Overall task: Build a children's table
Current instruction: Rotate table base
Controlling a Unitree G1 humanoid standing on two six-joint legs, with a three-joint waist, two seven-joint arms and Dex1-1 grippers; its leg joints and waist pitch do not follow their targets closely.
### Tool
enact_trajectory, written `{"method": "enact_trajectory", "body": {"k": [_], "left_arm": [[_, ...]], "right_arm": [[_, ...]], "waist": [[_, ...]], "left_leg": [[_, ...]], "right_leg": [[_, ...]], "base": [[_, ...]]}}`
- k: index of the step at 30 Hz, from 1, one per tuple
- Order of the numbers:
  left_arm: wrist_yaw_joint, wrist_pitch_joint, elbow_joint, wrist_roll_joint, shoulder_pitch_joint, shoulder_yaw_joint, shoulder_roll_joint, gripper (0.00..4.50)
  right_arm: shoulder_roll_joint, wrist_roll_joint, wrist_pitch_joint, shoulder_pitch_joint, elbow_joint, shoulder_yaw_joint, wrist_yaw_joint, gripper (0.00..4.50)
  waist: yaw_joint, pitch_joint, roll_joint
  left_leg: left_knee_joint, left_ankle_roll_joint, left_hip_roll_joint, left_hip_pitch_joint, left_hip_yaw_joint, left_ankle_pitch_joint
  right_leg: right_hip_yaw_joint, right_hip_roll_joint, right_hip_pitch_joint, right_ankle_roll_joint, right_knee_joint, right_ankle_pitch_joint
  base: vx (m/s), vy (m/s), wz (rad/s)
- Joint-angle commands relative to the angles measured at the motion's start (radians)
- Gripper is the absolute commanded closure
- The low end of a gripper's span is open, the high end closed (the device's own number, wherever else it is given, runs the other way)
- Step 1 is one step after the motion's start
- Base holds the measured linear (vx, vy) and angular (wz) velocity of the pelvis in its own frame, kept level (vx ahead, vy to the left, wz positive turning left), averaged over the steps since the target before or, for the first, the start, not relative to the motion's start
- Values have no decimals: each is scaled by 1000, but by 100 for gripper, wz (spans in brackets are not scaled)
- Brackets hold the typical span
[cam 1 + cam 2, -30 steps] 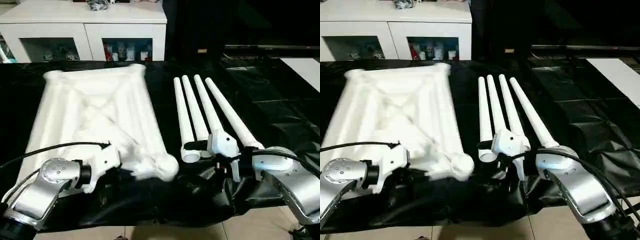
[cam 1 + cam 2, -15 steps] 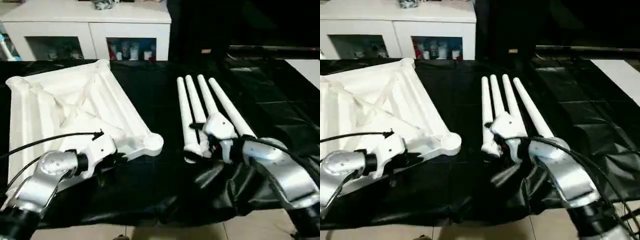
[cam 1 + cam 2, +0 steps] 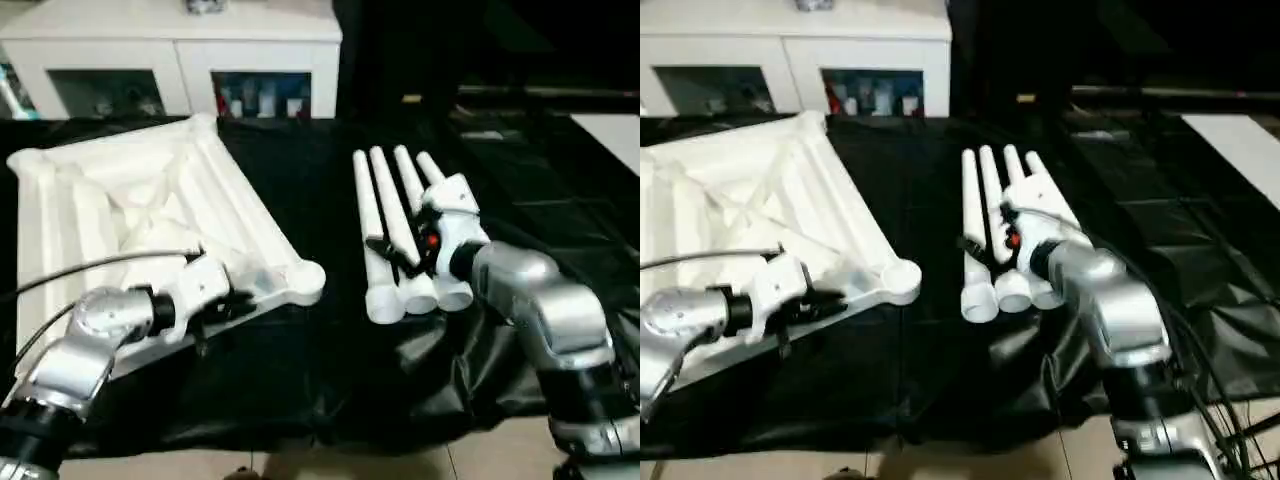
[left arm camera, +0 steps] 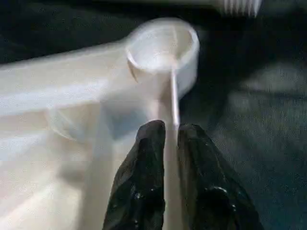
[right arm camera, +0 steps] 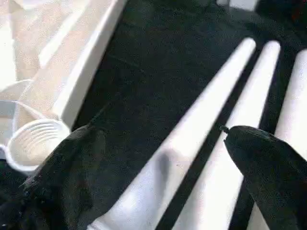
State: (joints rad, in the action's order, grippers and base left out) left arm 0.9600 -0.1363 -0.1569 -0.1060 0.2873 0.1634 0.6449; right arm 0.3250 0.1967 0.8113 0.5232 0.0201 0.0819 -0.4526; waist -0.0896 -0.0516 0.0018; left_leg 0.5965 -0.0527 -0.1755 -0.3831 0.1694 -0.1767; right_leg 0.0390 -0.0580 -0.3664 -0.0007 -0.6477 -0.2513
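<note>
Since a second ago, right hand [image 5: 158, 158] has advanced over the legs [image 3: 398, 235], fingers spread astride one. Left hand [image 4: 165, 139], nearly clenched, pinches the tabletop [image 3: 130, 210] rib beside its corner socket [image 4: 163, 50].

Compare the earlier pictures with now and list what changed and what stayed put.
The tabletop has been swung round from lying square to lying at an angle, one corner socket toward the legs. The left gripper stays at its near rim, fingers close either side of a thin rib. The right gripper has moved up from the legs' near ends and now hovers over them, fingers wide open. The four legs have not moved.
</note>
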Motion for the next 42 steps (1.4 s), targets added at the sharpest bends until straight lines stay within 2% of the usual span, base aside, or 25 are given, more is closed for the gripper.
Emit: {"method": "enact_trajectory", "body": {"k": [1, 3, 4, 5, 7, 8, 9, 10, 11, 12, 13, 14, 15, 17, 21, 26, 32, 33, 35, 42], "left_arm": [[24, -32, 66, -29, 17, -22, 19, 343], [36, -41, 90, -41, 15, -28, 32, 327], [42, -49, 108, -52, 14, -33, 38, 317], [46, -65, 135, -68, 12, -40, 41, 310], [46, -89, 177, -85, 10, -45, 42, 302], [50, -116, 215, -104, 6, -42, 38, 294], [53, -135, 238, -115, 3, -40, 36, 283], [52, -153, 263, -124, 1, -38, 30, 273], [49, -179, 288, -137, -1, -36, 23, 267], [48, -198, 311, -148, -4, -34, 20, 265], [48, -198, 311, -148, -4, -34, 20, 261], [50, -223, 341, -161, -10, -29, 20, 261], [53, -245, 369, -179, -17, -27, 23, 261], [56, -267, 389, -195, -22, -27, 26, 261], [76, -321, 440, -210, -29, -16, 53, 261], [66, -349, 454, -221, -25, -23, 49, 261], [48, -366, 462, -224, -14, -30, 49, 261], [47, -370, 464, -225, -14, -30, 50, 256], [48, -374, 468, -223, -16, -29, 55, 256], [42, -382, 473, -226, -19, -35, 59, 256]], "right_arm": [[-13, -18, 57, 33, 48, -11, 32, 0], [-30, -11, 92, 58, 78, -16, 40, 0], [-39, -2, 111, 75, 101, -16, 36, 0], [-50, -4, 127, 96, 136, -7, 33, 0], [-65, -11, 147, 127, 192, 11, 27, 0], [-77, -20, 139, 150, 235, 19, 41, 0], [-85, -26, 131, 163, 261, 23, 52, 0], [-93, -26, 132, 179, 286, 22, 60, 0], [-107, -26, 149, 201, 315, 17, 76, 0], [-117, -28, 166, 218, 336, 12, 90, 0], [-117, -28, 166, 218, 336, 12, 90, 0], [-130, -29, 190, 240, 363, 6, 104, 0], [-141, -33, 207, 263, 397, 1, 113, 0], [-149, -36, 209, 280, 429, -1, 116, 0], [-173, -73, 174, 338, 591, 13, 162, 0], [-198, -71, 132, 369, 701, -22, 214, 0], [-222, -53, 97, 408, 830, -72, 226, 0], [-224, -56, 89, 413, 844, -73, 228, 28], [-224, -56, 84, 418, 864, -74, 223, 28], [-228, -47, 64, 438, 928, -100, 212, 97]], "waist": [[0, 63, 3], [0, 64, 6], [1, 65, 2], [2, 65, 4], [5, 65, 1], [5, 64, -8], [5, 65, -4], [3, 63, -10], [3, 64, -11], [3, 64, -7], [3, 63, -9], [4, 63, -16], [3, 64, -12], [4, 62, -14], [5, 62, -16], [7, 62, -17], [6, 63, -18], [6, 65, -20], [6, 64, -21], [6, 63, -20]], "left_leg": [[-70, -41, -49, 28, -14, -124], [-69, -40, -48, 26, -14, -110], [-68, -38, -48, 28, -13, -104], [-68, -38, -47, 27, -14, -102], [-68, -40, -47, 25, -12, -91], [-69, -38, -48, 25, -11, -90], [-67, -41, -48, 26, -10, -81], [-68, -38, -49, 25, -8, -78], [-67, -39, -49, 24, -8, -73], [-67, -41, -47, 26, -8, -70], [-67, -43, -47, 25, -8, -64], [-68, -42, -48, 25, -6, -64], [-68, -44, -48, 26, -8, -59], [-70, -55, -47, 26, -7, -73], [-71, -81, -46, 27, -7, -87], [-73, -99, -47, 27, -7, -109], [-72, -105, -47, 25, -7, -109], [-71, -105, -47, 25, -8, -104], [-71, -103, -47, 25, -8, -102], [-72, -100, -48, 25, -7, -120]], "right_leg": [[-45, -78, 28, -227, 65, 71], [-45, -77, 28, -219, 63, 75], [-45, -77, 28, -217, 61, 78], [-45, -77, 28, -219, 62, 75], [-44, -77, 28, -224, 61, 77], [-44, -77, 29, -224, 62, 74], [-44, -78, 27, -227, 57, 77], [-44, -77, 27, -224, 62, 77], [-45, -78, 28, -225, 58, 78], [-44, -77, 26, -225, 60, 74], [-44, -76, 28, -220, 58, 78], [-44, -74, 28, -215, 60, 79], [-43, -75, 27, -215, 57, 79], [-44, -75, 25, -210, 59, 62], [-44, -73, 23, -198, 58, 61], [-44, -73, 23, -189, 58, 50], [-44, -72, 27, -180, 57, 82], [-43, -72, 28, -182, 55, 91], [-43, -72, 28, -183, 55, 94], [-43, -73, 26, -187, 57, 69]], "base": [[0, 0, 0], [0, 0, 0], [0, 0, 0], [0, 0, 0], [0, 0, 0], [0, 0, 0], [0, 0, 0], [0, 0, 0], [0, 0, 0], [0, 0, 0], [0, 0, 0], [0, 0, 0], [0, 0, 0], [0, 0, 0], [0, 0, 0], [0, 0, 0], [0, 0, 0], [0, 0, 0], [0, 0, 0], [0, 0, 0]]}}
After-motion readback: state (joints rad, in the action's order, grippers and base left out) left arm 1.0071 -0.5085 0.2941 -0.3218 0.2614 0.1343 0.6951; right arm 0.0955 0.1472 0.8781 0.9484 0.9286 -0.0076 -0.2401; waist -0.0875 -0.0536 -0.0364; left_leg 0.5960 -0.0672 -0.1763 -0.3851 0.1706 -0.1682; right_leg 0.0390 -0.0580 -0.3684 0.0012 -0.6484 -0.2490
